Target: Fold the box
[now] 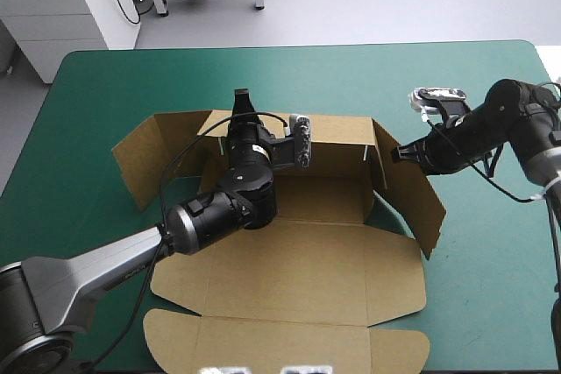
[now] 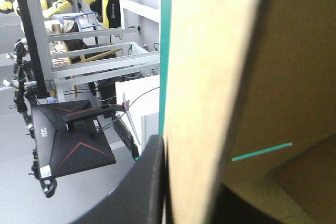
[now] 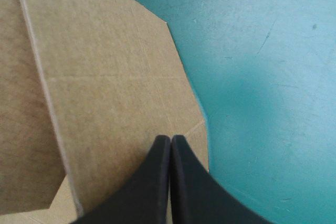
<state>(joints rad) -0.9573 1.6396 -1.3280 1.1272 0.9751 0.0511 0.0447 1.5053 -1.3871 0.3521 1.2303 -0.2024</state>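
The brown box (image 1: pixel 298 269) lies in the middle of the table, its lid flat toward the near edge. Its back wall (image 1: pixel 337 142) and both side walls stand raised. My left gripper (image 1: pixel 242 101) sits over the top of the back wall near its left end. In the left wrist view the board (image 2: pixel 210 77) runs between the two black fingers (image 2: pixel 149 182), so that gripper (image 2: pixel 189 187) is shut on it. My right gripper (image 1: pixel 394 155) is shut and its tip (image 3: pixel 171 141) rests against the outer face of the right side wall (image 3: pixel 105 77).
A left side flap (image 1: pixel 145 159) of the box stands splayed outward. The right side wall (image 1: pixel 412 194) leans over the teal-green cover (image 1: pixel 491 286), which shows wide to the right of the box and along the far edge (image 1: pixel 289 45).
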